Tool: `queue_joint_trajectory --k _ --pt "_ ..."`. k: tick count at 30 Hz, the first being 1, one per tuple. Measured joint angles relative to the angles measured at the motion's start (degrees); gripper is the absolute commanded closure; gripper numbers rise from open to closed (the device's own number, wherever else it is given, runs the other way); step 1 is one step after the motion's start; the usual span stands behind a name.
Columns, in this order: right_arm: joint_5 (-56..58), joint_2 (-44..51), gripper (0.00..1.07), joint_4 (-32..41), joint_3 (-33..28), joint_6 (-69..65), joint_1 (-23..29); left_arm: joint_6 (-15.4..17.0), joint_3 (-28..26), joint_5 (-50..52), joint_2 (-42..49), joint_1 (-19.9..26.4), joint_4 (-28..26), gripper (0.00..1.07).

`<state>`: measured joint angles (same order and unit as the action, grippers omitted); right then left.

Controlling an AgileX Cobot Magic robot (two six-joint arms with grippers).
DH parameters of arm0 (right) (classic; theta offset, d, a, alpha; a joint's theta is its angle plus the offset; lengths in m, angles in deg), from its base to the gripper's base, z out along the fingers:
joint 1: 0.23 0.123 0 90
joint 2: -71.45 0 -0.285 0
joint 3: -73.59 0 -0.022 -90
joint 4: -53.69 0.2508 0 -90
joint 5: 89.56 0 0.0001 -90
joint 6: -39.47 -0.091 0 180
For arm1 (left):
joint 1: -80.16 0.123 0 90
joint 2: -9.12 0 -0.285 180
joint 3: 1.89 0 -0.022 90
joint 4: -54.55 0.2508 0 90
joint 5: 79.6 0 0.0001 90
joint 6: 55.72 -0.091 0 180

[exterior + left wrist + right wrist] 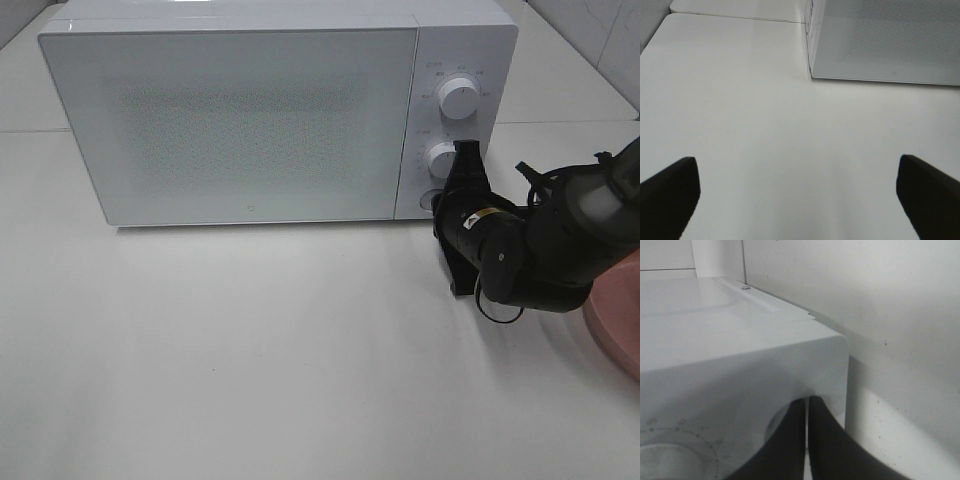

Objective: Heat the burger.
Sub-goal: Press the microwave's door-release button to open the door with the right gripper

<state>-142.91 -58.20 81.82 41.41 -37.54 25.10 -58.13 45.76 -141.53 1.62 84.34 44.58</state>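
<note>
1. The burger is in no view. The microwave (250, 120) sits at 12 o'clock in the high view with its frosted door (240, 125) closed, so whether the burger is inside cannot be told. Only a bare sliver of the pink plate (622, 310) shows at the 4 o'clock edge.
2. Handling, as a judgement: a burger should be light, soft and loosely stacked, so a hard squeeze would crush the bun or push the layers sideways. A gentle hold low across its sides, or moving it on its plate, looks safest.
3. The right gripper (466, 152) is at 2 o'clock, against the control panel just beside the lower knob (441, 158). Its fingers (790, 440) are drawn narrow, almost together, with nothing between them. Which control it touches is unclear.
4. The left gripper (797, 200) is spread wide and holds nothing. It hangs over the bare tabletop (250, 350) in front of the microwave's corner.
5. Room: the tabletop from 6 to 9 o'clock is open for a door swing. At 3 o'clock the right arm crowds the plate and the tabletop's edge. The tabletop carries on behind the microwave.
</note>
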Motion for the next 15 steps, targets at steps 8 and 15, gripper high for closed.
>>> queue_joint_trajectory --k 8,15 --pt "-0.69 0.63 1.07 -1.26 0.0 0.46 0.06 0.0 0.0 0.0 0.0 0.0 0.0 0.07" --pt "-0.46 0.63 1.07 -1.32 0.0 2.35 0.0 0.0 0.0 0.0 0.0 0.0 0.0 0.07"
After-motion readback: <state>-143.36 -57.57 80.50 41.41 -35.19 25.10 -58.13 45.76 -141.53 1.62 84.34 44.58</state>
